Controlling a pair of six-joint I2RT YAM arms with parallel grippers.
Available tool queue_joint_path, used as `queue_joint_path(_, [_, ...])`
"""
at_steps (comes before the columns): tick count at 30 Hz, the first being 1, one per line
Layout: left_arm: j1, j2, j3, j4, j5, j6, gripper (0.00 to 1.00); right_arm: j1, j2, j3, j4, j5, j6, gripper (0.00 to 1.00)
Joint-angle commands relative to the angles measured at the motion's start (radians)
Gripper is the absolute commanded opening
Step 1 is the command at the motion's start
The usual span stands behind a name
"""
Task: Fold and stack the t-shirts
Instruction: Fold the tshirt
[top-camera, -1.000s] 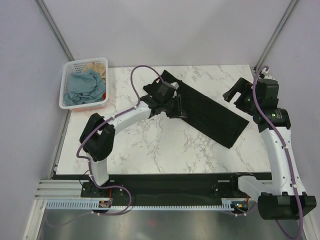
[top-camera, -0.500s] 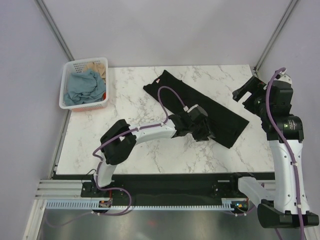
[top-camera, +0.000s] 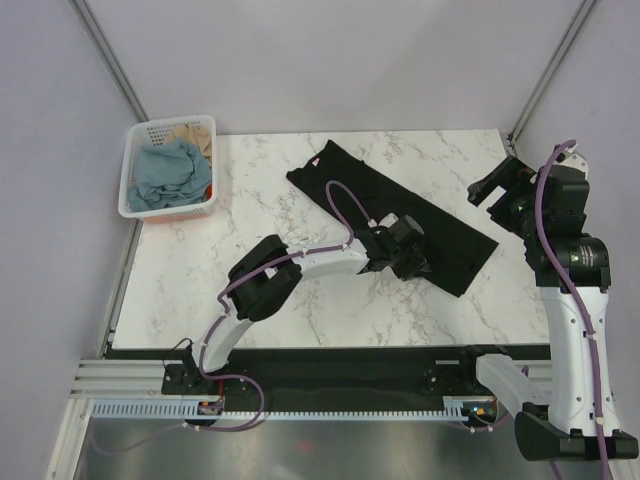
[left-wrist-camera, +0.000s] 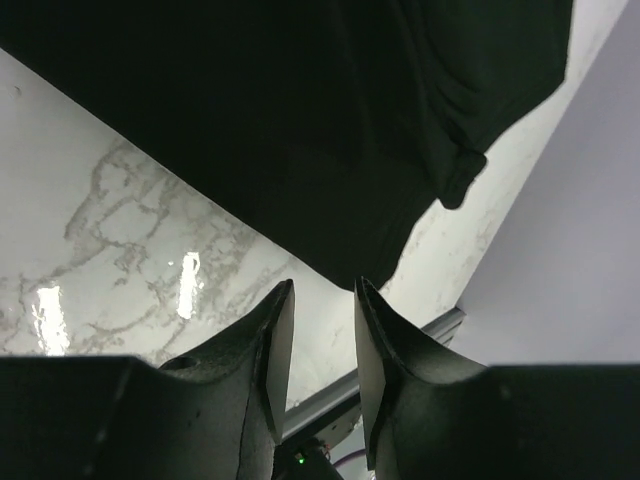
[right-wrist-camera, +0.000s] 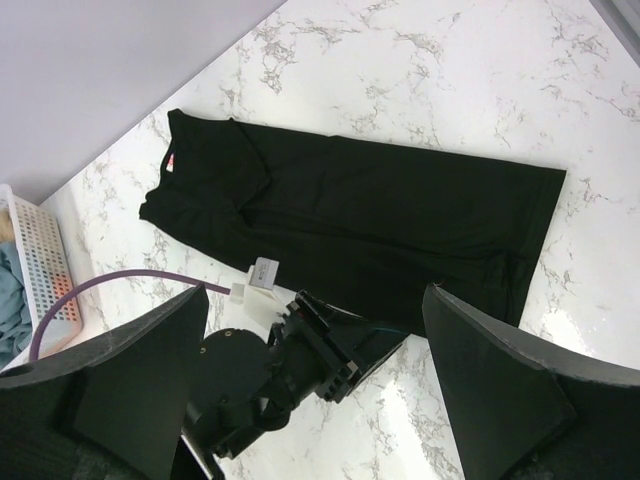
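Black t-shirt (top-camera: 450, 235) lies as a long folded band diagonally on the table (top-camera: 190, 260); expect it limp and light, so pinch a doubled edge. Your left gripper (left-wrist-camera: 322, 292) hangs narrow and empty at its near edge; your right gripper (right-wrist-camera: 315, 300) gapes wide, empty.

- A robot lab cell: plain lilac panels (top-camera: 330, 60) on metal struts (top-camera: 105, 55) close off the top and sides.
- A cable duct (top-camera: 300, 408) lines the bottom edge.
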Motion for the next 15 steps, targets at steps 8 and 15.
queue_joint_path(8, [-0.008,0.104,0.075,0.013,-0.028,-0.106,0.37,-0.004,-0.031,0.01,0.0,0.049,-0.012,0.97])
queue_joint_path(15, [-0.008,0.116,0.067,0.013,-0.053,-0.106,0.34,-0.004,-0.039,0.011,0.0,0.054,-0.014,0.97])
